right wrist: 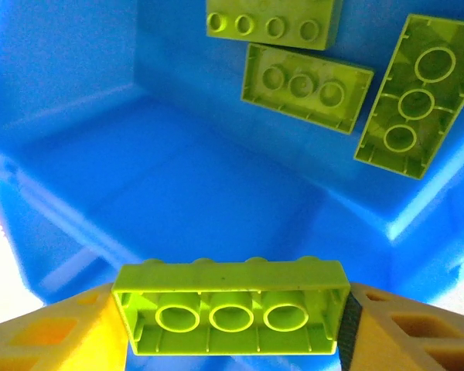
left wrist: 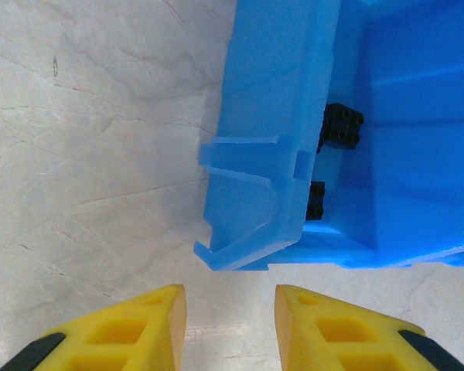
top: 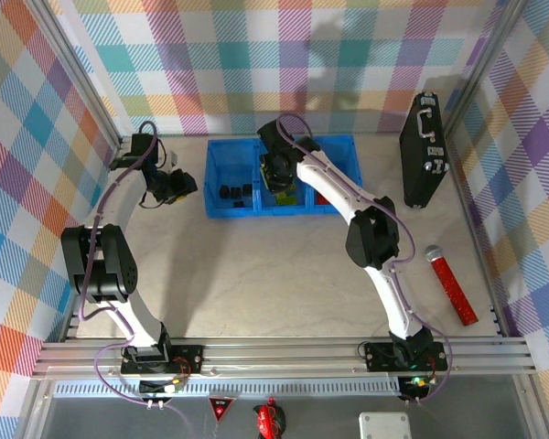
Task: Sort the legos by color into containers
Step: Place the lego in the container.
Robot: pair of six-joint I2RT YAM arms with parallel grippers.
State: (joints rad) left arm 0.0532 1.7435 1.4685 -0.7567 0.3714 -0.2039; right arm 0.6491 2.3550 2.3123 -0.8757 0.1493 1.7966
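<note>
The blue tray (top: 224, 160) stands at the back of the table. My right gripper (top: 279, 178) hangs over its middle compartment, shut on a lime-green lego (right wrist: 230, 317) by the brick's two short ends, hollow underside toward the camera. Three more green legos (right wrist: 305, 85) lie on the compartment floor (right wrist: 178, 185) below. Black legos (top: 235, 192) sit in the left compartment, two of them (left wrist: 342, 125) seen past the tray wall (left wrist: 271, 116). Just left of the tray, my left gripper (top: 178, 187) is well above the table, its yellow fingers (left wrist: 158, 325) a little apart with nothing between them.
A black briefcase (top: 423, 151) stands upright at the back right. A long red stick (top: 451, 283) lies near the right edge. Plaid walls and metal posts close in the table on three sides.
</note>
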